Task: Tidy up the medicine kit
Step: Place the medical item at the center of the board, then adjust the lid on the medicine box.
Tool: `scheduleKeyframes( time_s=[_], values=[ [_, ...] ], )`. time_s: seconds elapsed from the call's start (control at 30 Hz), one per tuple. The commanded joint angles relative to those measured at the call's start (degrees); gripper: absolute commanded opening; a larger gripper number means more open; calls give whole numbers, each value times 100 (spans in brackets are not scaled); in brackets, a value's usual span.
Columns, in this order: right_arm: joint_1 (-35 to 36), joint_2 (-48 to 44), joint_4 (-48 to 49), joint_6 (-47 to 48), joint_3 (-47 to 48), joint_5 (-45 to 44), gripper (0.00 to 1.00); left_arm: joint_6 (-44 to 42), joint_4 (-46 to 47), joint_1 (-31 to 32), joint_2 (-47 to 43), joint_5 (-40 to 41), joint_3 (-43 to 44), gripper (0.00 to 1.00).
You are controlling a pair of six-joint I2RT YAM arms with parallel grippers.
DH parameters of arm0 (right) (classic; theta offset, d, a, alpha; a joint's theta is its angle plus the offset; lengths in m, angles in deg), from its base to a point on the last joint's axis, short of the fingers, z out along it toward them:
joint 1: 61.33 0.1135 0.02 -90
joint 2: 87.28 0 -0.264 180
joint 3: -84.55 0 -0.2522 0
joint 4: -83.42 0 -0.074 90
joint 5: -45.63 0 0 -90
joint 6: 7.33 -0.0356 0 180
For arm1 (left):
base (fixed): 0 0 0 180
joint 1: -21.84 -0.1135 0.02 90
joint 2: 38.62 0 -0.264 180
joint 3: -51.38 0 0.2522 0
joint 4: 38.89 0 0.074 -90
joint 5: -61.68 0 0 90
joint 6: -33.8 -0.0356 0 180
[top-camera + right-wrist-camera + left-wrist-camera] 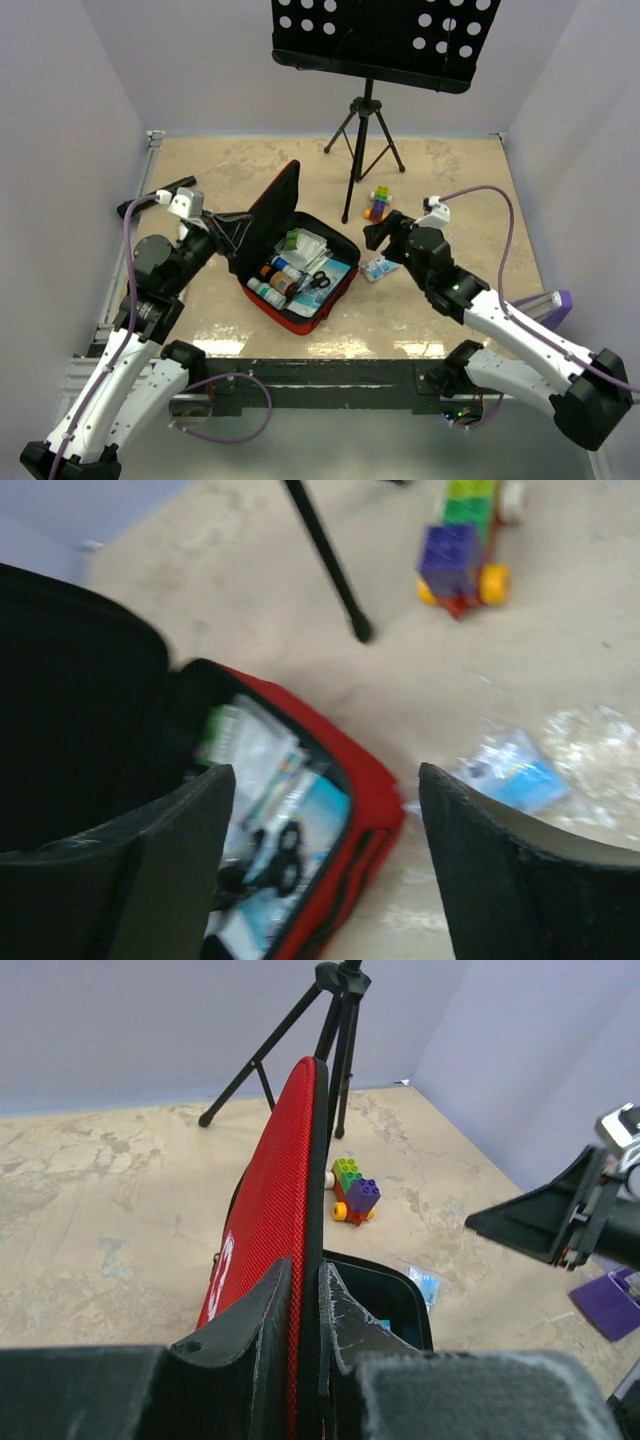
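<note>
The medicine kit, a red zip case with black lining, lies open on the table. Inside it are white and blue packets, small bottles and black scissors. Its lid stands upright, and my left gripper is shut on the lid's edge. In the left wrist view the red lid runs up between the fingers of my left gripper. My right gripper hovers open over the kit's right rim, nothing between its fingers. A clear packet with blue contents lies on the table right of the kit.
A black tripod stand rises behind the kit, one foot close to its back corner. A toy of coloured blocks sits beside that foot. A purple object lies at the table's right edge. White walls close in the sides.
</note>
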Motion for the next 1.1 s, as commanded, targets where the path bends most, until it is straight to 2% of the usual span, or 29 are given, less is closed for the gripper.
scheduleKeyframes(
  time_s=[0.0,0.13,0.23,0.37,0.5,0.7,0.87,1.07],
  values=[
    [260,-223,621,56,416,301,86,-7,-287,-1,-3,-399,-101,0],
    [1313,1058,648,-32,1434,117,91,229,-23,-1,41,-698,-172,0],
    [1763,1781,1138,-260,1902,300,91,353,100,-1,76,-848,-163,0],
    [1781,2309,1886,-629,2148,635,91,388,153,7,33,-936,-163,0],
    [1781,2757,2080,-831,2535,855,91,344,118,-1,6,-1006,-154,0],
    [1781,2819,2537,-1280,2457,794,91,336,136,7,-64,-1050,-251,0],
    [1781,3205,2083,-1631,2780,794,90,336,189,8,-91,-1191,-330,0],
    [1781,3610,1774,-1746,3141,802,82,274,443,25,-126,-1367,-356,0]
  ],
)
